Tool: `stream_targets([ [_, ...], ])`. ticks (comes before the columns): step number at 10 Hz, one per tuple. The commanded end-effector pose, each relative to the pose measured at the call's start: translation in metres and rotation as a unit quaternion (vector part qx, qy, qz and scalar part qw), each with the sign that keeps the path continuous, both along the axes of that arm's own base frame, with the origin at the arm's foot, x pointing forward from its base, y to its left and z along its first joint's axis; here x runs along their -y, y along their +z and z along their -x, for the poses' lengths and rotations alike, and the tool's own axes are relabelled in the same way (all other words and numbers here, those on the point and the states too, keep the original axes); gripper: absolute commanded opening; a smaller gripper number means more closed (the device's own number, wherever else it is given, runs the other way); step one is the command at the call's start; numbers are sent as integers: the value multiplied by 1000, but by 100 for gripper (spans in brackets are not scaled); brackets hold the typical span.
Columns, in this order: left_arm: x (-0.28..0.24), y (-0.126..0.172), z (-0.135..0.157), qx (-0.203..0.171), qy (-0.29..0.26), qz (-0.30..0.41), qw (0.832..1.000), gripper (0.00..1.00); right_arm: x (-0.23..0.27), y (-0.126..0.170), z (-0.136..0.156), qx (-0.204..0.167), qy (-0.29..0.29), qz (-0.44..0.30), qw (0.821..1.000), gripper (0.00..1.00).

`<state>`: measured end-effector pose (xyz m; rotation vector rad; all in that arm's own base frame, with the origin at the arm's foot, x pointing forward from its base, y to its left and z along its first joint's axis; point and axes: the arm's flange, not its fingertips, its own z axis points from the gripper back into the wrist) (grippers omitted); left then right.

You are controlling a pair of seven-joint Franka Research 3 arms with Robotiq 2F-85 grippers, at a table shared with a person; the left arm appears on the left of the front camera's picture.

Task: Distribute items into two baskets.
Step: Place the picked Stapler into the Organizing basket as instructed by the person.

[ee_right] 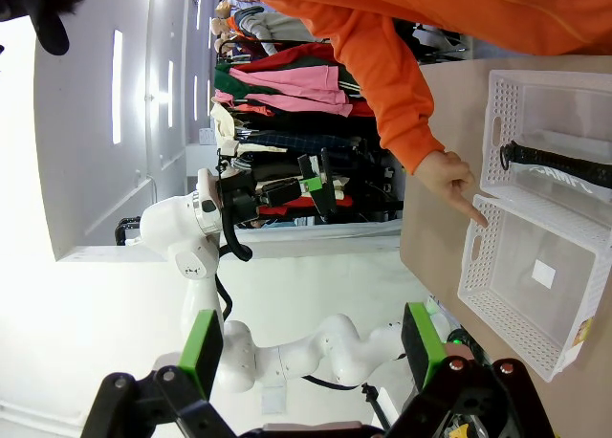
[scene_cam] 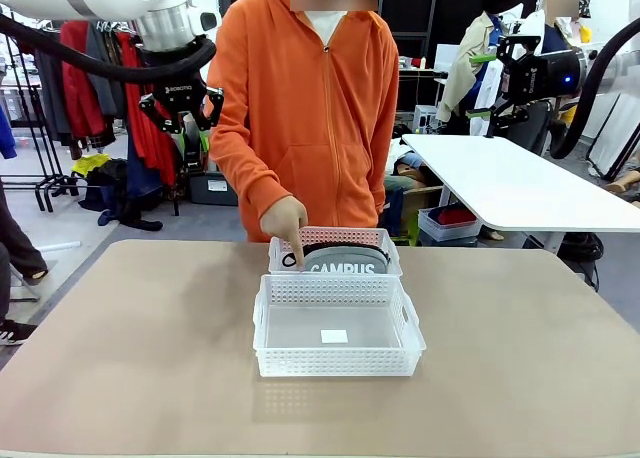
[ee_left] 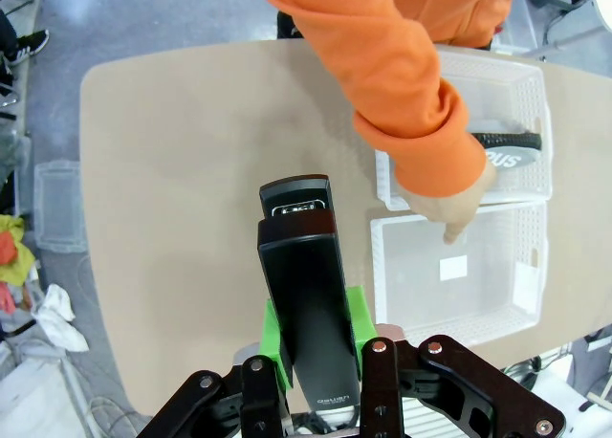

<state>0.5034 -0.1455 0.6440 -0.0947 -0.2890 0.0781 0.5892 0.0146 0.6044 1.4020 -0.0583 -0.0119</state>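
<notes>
Gripping the stapler (ee_left: 296,266) tight with the left gripper (ee_left: 314,335), high over the table (scene_cam: 120,328). Pointing with a hand (scene_cam: 283,218) at the empty front basket (scene_cam: 335,363). Keeping the pouch (scene_cam: 345,263) in the back basket (scene_cam: 340,235). Holding nothing in the wide-open right gripper (ee_right: 311,347). Could bump that hand, or drop the stapler outside, if lowered too fast.

Black stapler (ee_left: 304,295) between fingers (ee_left: 274,340), hand (ee_left: 448,205) pointing

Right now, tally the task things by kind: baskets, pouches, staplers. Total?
Baskets: 2, near basket and far basket
Pouches: 1, grey pouch in the far basket
Staplers: 1, black stapler clamped in the left gripper
Total: 4
</notes>
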Motion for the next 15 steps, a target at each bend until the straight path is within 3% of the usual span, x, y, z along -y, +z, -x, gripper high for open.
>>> stream_targets([
  [1,5,4,9,-18,-51,-15,998,0,0,3,0,1,-2,-6,1000,100],
  [5,47,8,43,-72,-234,-75,967,0,0,3,0,1,-2,-6,1000,100],
  [7,66,5,54,-79,-331,-77,937,0,0,3,0,1,-2,-6,1000,100],
  [9,88,-3,67,-89,-445,-83,887,0,0,3,0,1,-2,-6,1000,100],
  [13,133,-24,74,-32,-556,-120,822,0,0,3,0,1,-2,-6,1000,100],
  [14,142,-29,74,-16,-568,-118,814,0,0,3,0,1,-2,-6,1000,100],
  [15,148,-30,72,-5,-563,-103,820,0,0,3,0,1,-2,-6,1000,100],
])
